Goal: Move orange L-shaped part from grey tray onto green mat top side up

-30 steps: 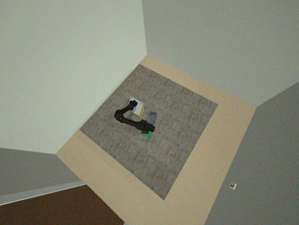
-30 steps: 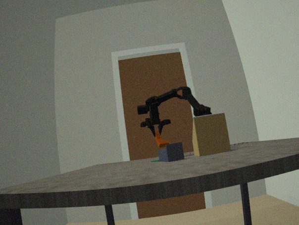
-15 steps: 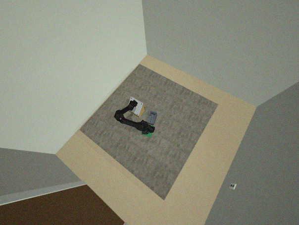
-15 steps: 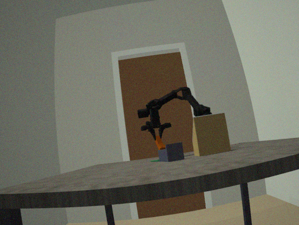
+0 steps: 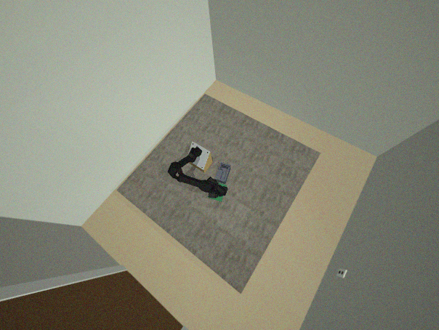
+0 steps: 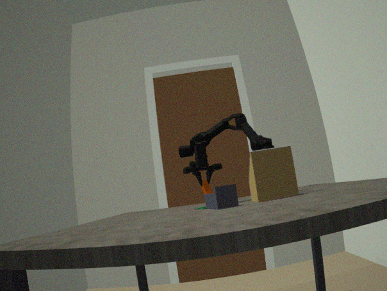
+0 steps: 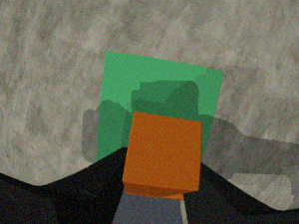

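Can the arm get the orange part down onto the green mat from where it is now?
Probably yes: the tool is shut on the orange part, the green mat lies below, and nothing blocks it.

A brown door in a white frame stands in the pale grey wall behind the round, dark wooden table, whose thin dark legs reach down to a tan floor. Seen from above, the table's mottled grey-brown top lies over that tan floor, with dull grey and off-white walls rising around it. A small white socket sits low on the wall to the right of the table, and the light is dim and even.
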You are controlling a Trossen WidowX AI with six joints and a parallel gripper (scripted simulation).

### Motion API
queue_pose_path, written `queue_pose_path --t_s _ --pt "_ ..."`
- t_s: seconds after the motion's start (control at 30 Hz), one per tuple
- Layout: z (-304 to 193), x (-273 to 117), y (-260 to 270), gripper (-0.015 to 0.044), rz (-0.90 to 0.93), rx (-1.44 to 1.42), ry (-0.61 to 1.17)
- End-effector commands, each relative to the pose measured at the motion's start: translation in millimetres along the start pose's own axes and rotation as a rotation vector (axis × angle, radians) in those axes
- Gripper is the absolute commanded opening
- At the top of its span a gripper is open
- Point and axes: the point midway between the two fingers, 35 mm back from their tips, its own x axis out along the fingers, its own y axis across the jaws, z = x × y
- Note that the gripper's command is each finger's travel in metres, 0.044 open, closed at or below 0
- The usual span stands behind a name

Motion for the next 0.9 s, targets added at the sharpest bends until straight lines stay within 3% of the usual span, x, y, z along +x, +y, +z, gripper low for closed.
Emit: queue_pose_path --t_s 0.0,0.87 --pt "-3 9 -1 0.0 -0.007 -0.009 0.006" --pt "-3 29 -2 0.0 -0.007 -0.009 0.005"
